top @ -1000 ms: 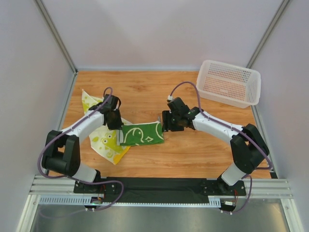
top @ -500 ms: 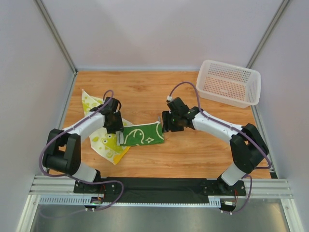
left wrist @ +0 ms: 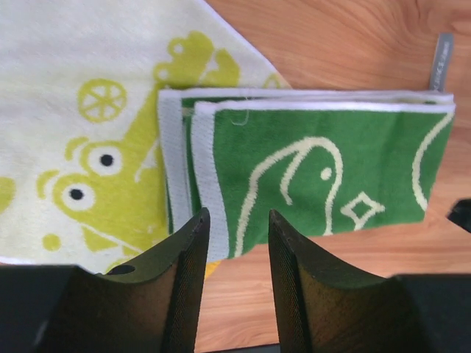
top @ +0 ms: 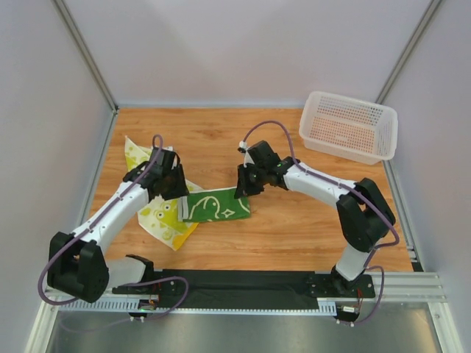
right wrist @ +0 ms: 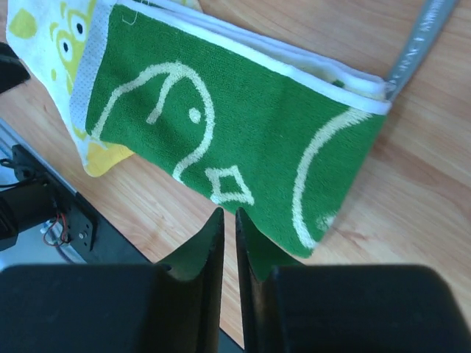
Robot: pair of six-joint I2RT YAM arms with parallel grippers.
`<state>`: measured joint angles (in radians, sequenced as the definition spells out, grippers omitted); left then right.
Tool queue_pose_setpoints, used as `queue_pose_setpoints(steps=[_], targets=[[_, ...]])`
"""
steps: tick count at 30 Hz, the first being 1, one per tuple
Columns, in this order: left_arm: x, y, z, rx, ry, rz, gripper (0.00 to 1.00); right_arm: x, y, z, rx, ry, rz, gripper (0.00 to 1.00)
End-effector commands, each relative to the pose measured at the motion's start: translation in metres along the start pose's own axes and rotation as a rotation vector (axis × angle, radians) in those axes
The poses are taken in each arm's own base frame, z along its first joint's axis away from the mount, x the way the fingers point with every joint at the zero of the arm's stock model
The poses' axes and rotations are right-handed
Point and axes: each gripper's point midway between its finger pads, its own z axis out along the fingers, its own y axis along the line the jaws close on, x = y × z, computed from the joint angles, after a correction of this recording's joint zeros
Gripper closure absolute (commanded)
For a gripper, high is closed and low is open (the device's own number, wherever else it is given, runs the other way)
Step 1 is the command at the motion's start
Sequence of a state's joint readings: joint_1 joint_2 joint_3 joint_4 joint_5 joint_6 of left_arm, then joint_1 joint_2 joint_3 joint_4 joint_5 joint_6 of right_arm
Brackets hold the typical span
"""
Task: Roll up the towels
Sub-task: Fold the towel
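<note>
Top external view shows left claw [top: 179, 200] newly parted, right claw [top: 241, 184] newly near-shut, flanking folded green white-lined cloth towel [top: 218, 207]; rolling unstarted.

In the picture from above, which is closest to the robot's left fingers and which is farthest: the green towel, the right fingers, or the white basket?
Starting from the left fingers:
1. Green towel: its left end is right beside them.
2. Right fingers: at the towel's other end.
3. White basket: in the far back right corner.
</note>
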<state>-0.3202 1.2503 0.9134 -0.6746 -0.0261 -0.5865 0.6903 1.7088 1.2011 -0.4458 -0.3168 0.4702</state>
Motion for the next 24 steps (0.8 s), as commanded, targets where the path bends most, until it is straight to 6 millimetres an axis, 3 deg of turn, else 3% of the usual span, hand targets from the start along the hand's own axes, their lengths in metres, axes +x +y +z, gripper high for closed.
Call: queue_pose_setpoints(steps=[1,5,12,17,24], targets=[[0.026,-0.018,0.005,0.113,0.062,-0.006,0.55,-0.001,0.018,0.017,-0.152,0.043,0.005,0.89],[0.052,-0.032,0.023,0.184,0.12,-0.002,0.57,0.015,0.003,0.033,-0.164,0.084,0.074,0.92],[0.085,-0.003,0.048,0.07,0.194,-0.043,0.6,0.043,-0.034,0.049,-0.117,0.124,0.143,0.96],[0.089,0.007,0.056,0.023,0.201,-0.029,0.6,0.066,-0.06,0.057,-0.091,0.153,0.207,0.97],[0.08,0.015,0.062,-0.035,0.19,0.019,0.6,0.081,-0.068,0.052,-0.066,0.159,0.225,0.99]])
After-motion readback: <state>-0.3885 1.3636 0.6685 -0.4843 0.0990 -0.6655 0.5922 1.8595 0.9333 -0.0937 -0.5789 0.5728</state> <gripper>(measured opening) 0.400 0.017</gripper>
